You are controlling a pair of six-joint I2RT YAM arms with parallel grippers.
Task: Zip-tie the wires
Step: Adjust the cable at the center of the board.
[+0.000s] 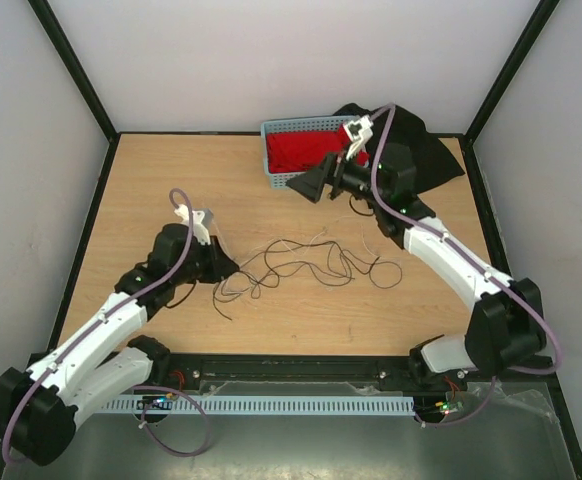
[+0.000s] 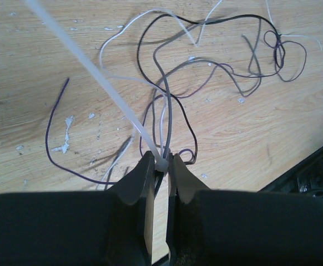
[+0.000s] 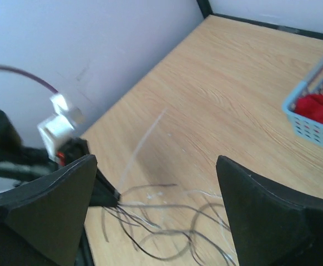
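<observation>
The wires (image 1: 301,262) lie in loose dark loops on the middle of the wooden table; they also show in the left wrist view (image 2: 217,72) and the right wrist view (image 3: 172,227). My left gripper (image 1: 228,268) is raised above the table at their left end. Its jaws (image 2: 161,164) are shut on the white head of a zip tie, with a bunch of wires running through it. The zip tie's pale strap (image 2: 95,75) slants up and away, free at its far end. My right gripper (image 1: 311,186) hangs above the table near the basket, open and holding nothing (image 3: 156,194).
A blue basket (image 1: 271,160) with red cloth inside stands at the back, seen again in the right wrist view (image 3: 311,124), and black cloth (image 1: 436,150) lies to its right. White walls close in the table on three sides. A black rail (image 1: 291,366) runs along the near edge.
</observation>
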